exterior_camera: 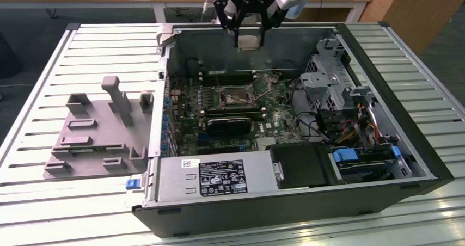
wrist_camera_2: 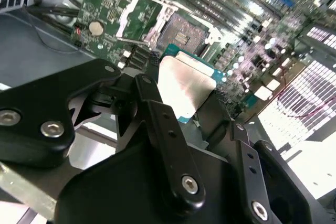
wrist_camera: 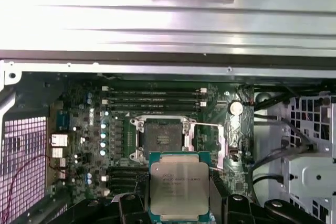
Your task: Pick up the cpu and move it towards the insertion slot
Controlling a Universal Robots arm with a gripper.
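Clamped between the black fingers point(wrist_camera_2: 157, 114) of the end effector point(exterior_camera: 249, 39), the cpu point(wrist_camera: 179, 186), silver lid and pale green rim showing in both wrist views. Held aloft over the inside of the open computer case point(exterior_camera: 291, 202), well apart from the insertion slot point(wrist_camera: 162, 139) on the green circuit board point(exterior_camera: 218, 110) below. Socket frame open, dark centre exposed. Beside the case, at the exterior view's left, the grey fixture plate point(exterior_camera: 95, 148) on the slatted bench point(exterior_camera: 43, 93).
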